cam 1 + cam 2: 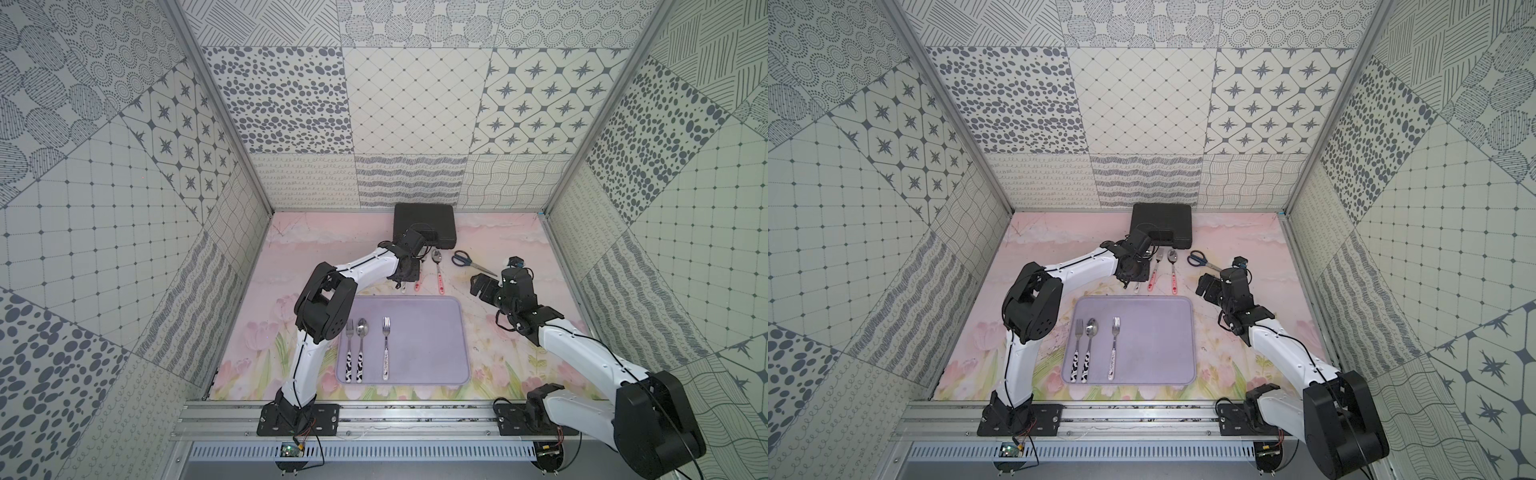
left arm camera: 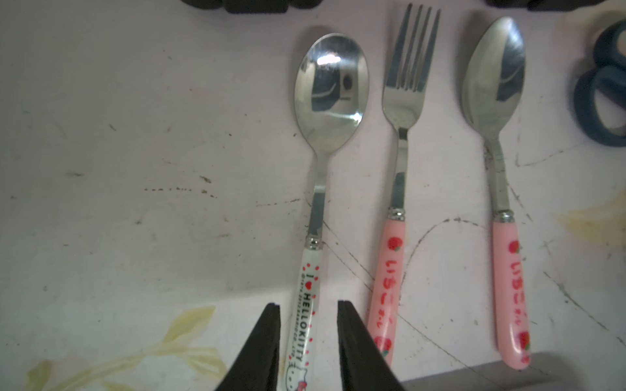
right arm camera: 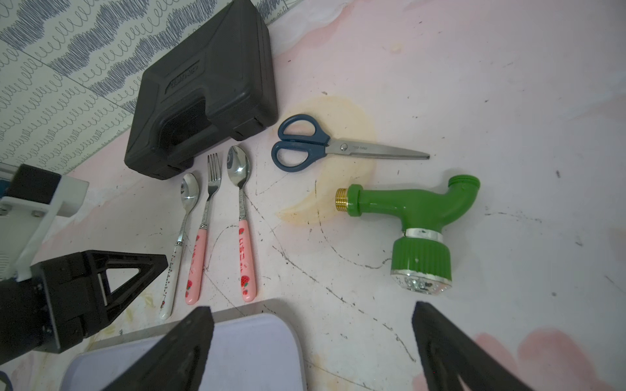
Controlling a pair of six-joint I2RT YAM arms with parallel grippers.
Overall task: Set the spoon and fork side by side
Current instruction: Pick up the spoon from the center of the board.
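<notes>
1. the left claw [image 2: 309, 304] is hanging low over the worktop [image 2: 135, 169], just beyond the far edge of the tray [image 1: 428, 332]. its jaws are standing a little apart on either side of the white-handled spoon [image 2: 315, 210]. a thin gap is showing on each side of the handle, so it is gripping nothing.
2. that spoon is lying flat on the worktop beyond the tray, bowl pointing away from it. a pink-handled fork [image 2: 399, 169] is lying just beside it and a pink-handled spoon [image 2: 499, 182] next along, all three parallel and apart.
3. the white-handled fork [image 1: 386, 349] is lying on the tray, left of its middle, tines pointing toward the far edge.
4. a cow-patterned fork [image 1: 349, 349] and cow-patterned spoon [image 1: 361, 349] are lying close together by the tray's left edge.
5. the right claw [image 3: 311, 308] is hovering off the tray's far right corner, jaws spread wide and holding nothing.
6. scissors [image 3: 325, 144], a green nozzle [image 3: 416, 216] and a black case [image 3: 210, 84] are lying beyond the tray.
</notes>
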